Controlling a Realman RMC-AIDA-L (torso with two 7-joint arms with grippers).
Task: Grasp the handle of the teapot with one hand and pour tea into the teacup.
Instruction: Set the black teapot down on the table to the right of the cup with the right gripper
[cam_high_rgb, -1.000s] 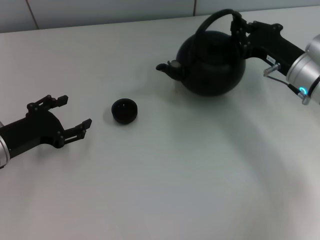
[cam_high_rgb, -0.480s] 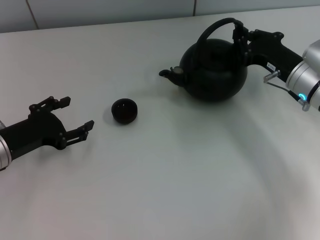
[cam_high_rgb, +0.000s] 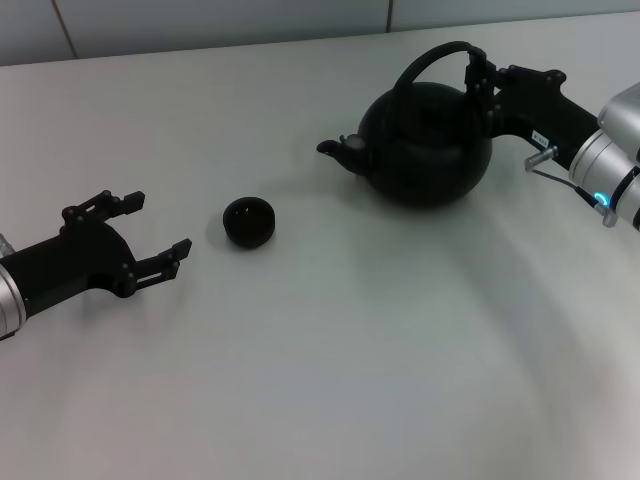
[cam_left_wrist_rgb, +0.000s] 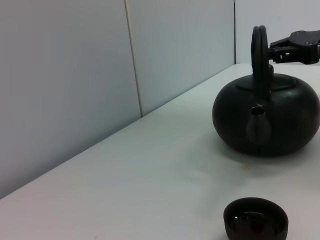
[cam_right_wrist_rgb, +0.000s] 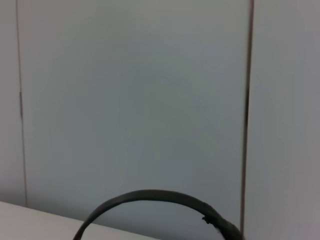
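The matte-black teapot (cam_high_rgb: 428, 148) stands upright at the far right of the table, spout (cam_high_rgb: 338, 150) pointing left toward the teacup. My right gripper (cam_high_rgb: 478, 78) is shut on the right end of the arched handle (cam_high_rgb: 425, 60). The small black teacup (cam_high_rgb: 249, 221) sits left of the pot, apart from it. My left gripper (cam_high_rgb: 158, 224) is open and empty just left of the cup. The left wrist view shows the teapot (cam_left_wrist_rgb: 267, 117), its handle (cam_left_wrist_rgb: 259, 47), the teacup (cam_left_wrist_rgb: 255, 220) and the right gripper (cam_left_wrist_rgb: 299, 41). The right wrist view shows only the handle's arc (cam_right_wrist_rgb: 150, 196). No tea is visible.
The white table (cam_high_rgb: 330, 370) reaches a pale panelled wall (cam_high_rgb: 200, 20) at the back. Nothing else stands on it.
The teapot has come down and levelled, with its spout a little lower and farther right. My left gripper has drifted slightly toward the cup.
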